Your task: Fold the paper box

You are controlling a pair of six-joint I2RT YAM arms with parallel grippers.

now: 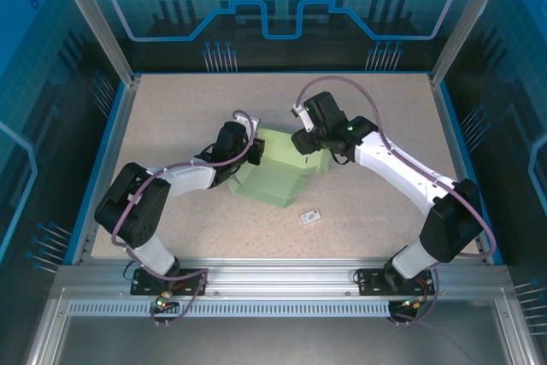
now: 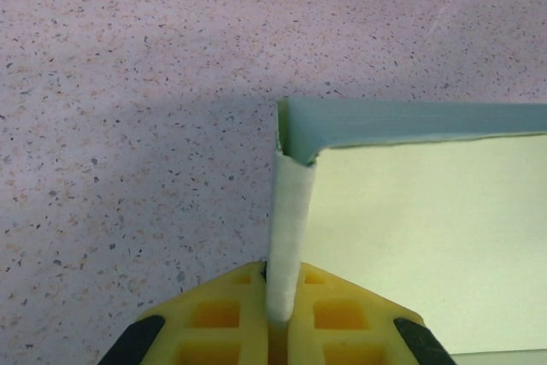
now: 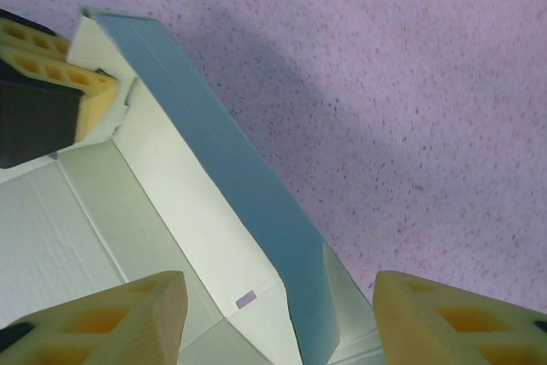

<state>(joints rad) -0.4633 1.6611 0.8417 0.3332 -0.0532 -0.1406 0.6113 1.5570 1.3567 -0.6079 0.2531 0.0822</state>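
Thin, smooth mint card, creased, one wall upright: paper box [image 1: 278, 179]. Pinched at a corner flap by low-reaching left gripper [image 2: 280, 309], clamped tight. Hovered over by down-tilted right gripper [image 3: 280, 318], jaws apart, empty.

Matt mint-green card paper box [image 1: 282, 179] on rough speckled table [image 1: 188, 117]

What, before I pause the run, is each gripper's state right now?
Left gripper: shut on a flap of the paper box.
Right gripper: open, above the box wall, holding nothing.
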